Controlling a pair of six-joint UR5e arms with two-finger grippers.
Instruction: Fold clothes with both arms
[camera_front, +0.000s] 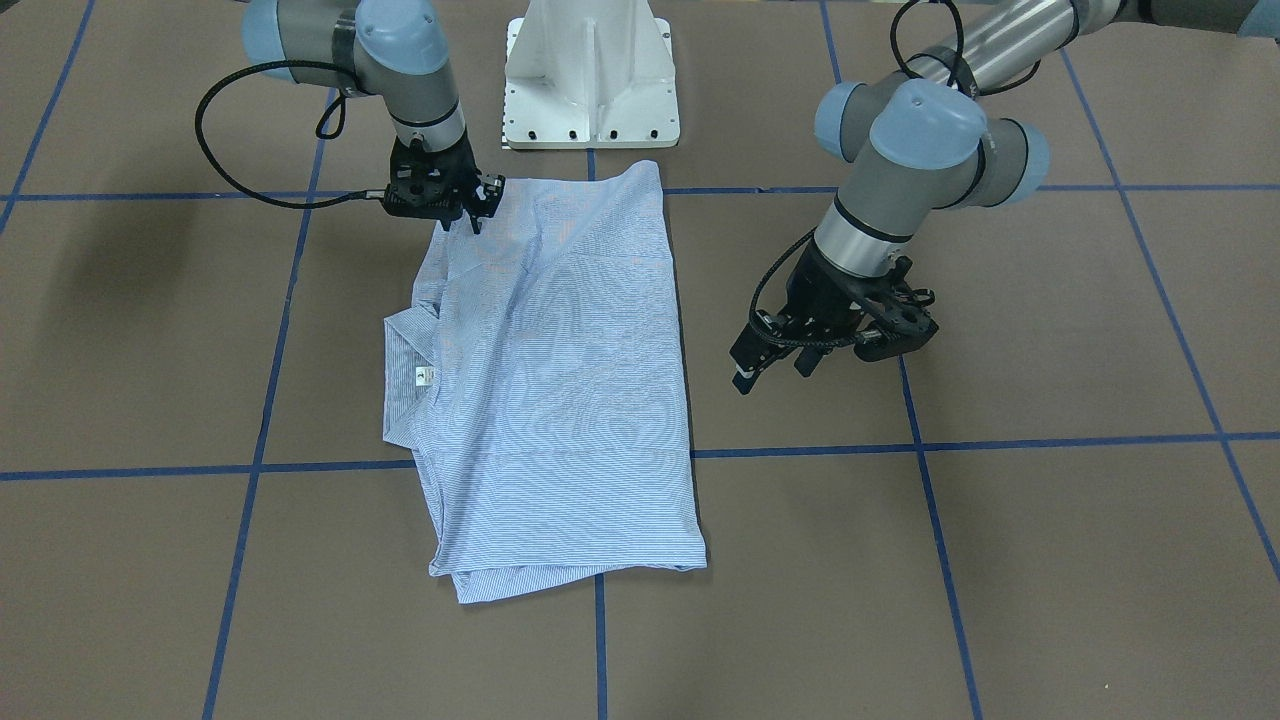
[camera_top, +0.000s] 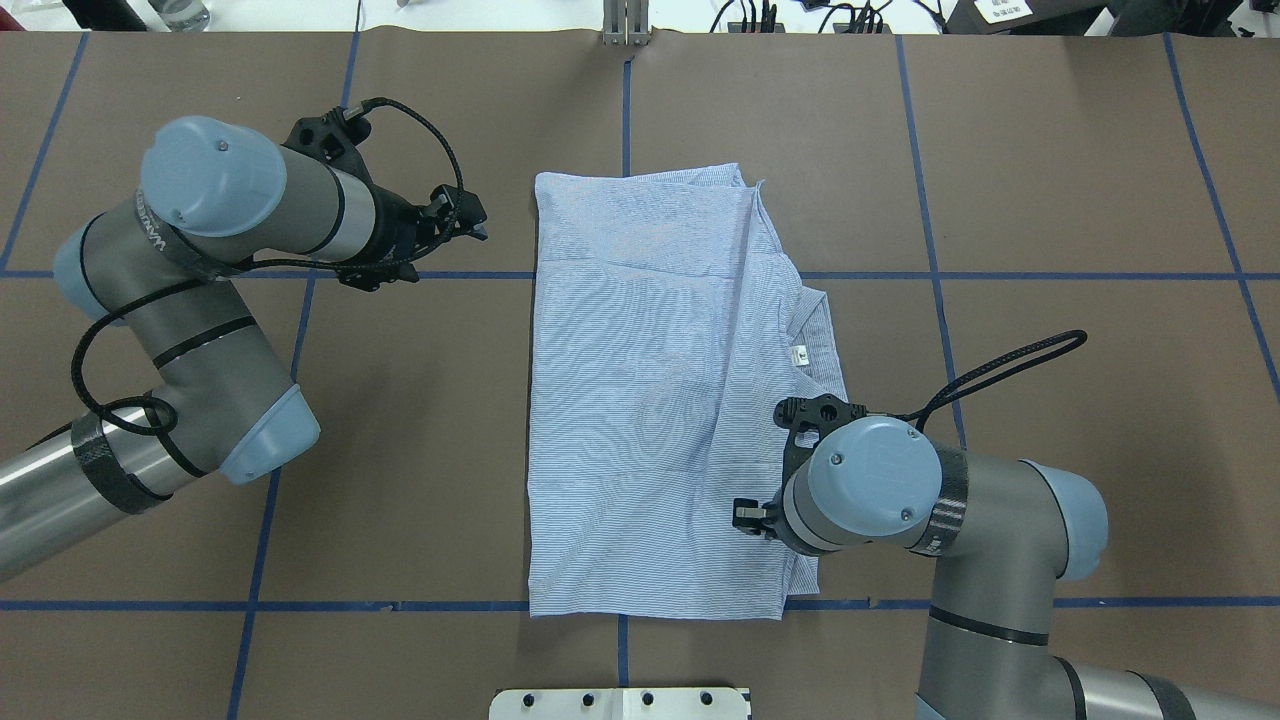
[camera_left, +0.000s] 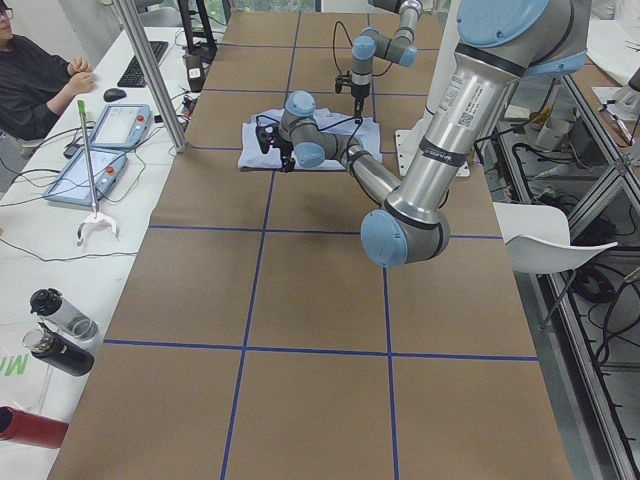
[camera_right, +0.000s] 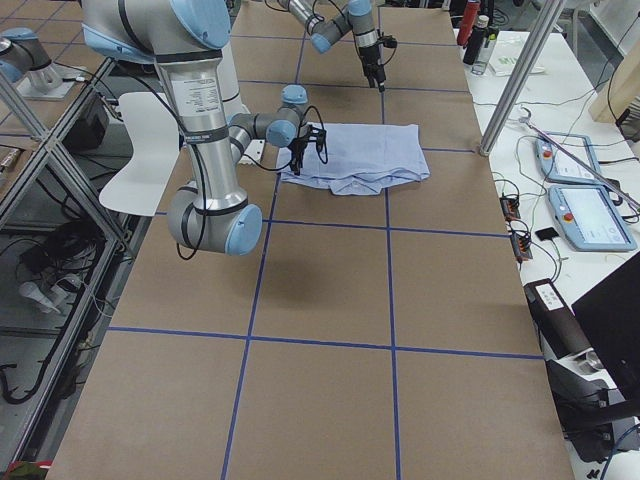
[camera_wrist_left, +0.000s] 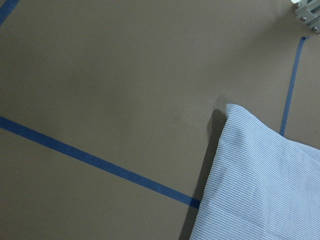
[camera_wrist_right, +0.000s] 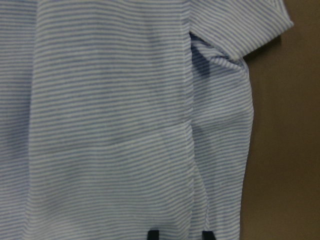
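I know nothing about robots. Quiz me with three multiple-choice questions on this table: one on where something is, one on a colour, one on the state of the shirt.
1. Where is the left gripper?
A) resting on top of the shirt
B) over bare table beside the shirt
C) under the table

2. What colour are the tape lines on the table?
A) blue
B) red
C) yellow

3. How does the shirt lie?
A) spread out flat, sleeves wide
B) bunched in a heap
C) folded into a rough rectangle

Answers:
1 B: it hangs open, clear of the shirt's edge.
2 A: blue strips form a grid on the brown top.
3 C: its outline is a fairly straight-sided block.
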